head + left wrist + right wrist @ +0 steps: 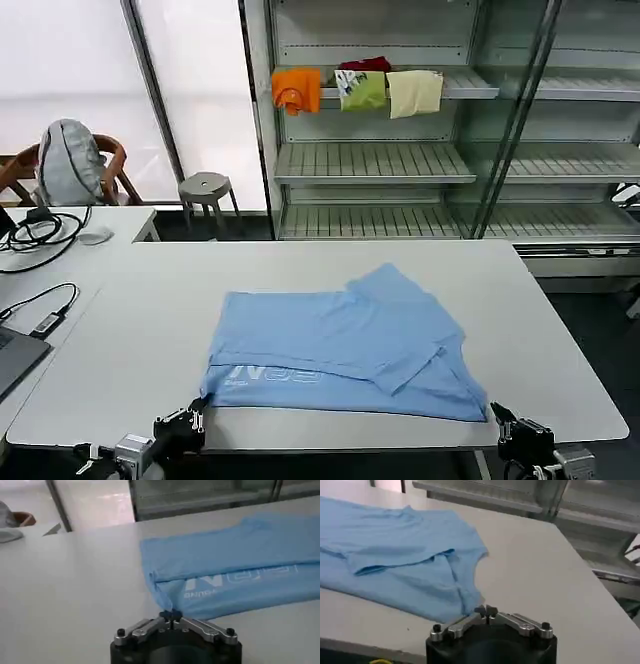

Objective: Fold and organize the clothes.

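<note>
The T-shirt [340,345] at the frame's centre is plain light blue, with faint whitish lettering [275,376] along its lower left edge. It lies on a pale grey-white table [150,300]. On the shelf at upper centre hang an orange garment [296,89], a green one [362,90] with a white patch, a cream one [414,93] and a dark red piece [368,65] behind. Both grippers, left [171,617] and right [486,612], are black with silver arms
</note>
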Controlling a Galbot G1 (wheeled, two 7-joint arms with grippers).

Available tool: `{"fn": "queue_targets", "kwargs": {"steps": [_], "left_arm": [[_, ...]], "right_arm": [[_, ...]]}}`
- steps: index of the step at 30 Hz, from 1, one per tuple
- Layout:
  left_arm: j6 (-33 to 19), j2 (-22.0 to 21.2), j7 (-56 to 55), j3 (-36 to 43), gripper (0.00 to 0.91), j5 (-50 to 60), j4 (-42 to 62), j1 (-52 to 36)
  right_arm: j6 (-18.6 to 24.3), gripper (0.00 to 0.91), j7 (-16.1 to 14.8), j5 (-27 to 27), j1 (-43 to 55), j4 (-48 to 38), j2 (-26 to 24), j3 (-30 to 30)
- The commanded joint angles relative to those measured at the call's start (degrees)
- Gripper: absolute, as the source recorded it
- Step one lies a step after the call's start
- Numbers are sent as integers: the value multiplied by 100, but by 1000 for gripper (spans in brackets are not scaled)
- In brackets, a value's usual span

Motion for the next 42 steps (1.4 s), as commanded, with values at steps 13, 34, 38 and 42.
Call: {"fn": "queue_targets", "kwargs": {"steps": [13,34,38,42], "left_arm": [[-174,72,41,-268,907,128,-124,326],[-1413,499,977,-223,907,-915,484,-1472],[-1381,650,992,106,907,-858,1127,-2204],[-1239,807,957,425,907,-942,1660,-2941]], "right_arm": [[26,907,-9,-101,-46,135,35,-109],[-210,907,880,313,3323,-517,-171,-1429],[-297,907,960,87,4412,-1414,1,-2325],[-356,907,1041,-30,5486,-2245,234,-2964]]}}
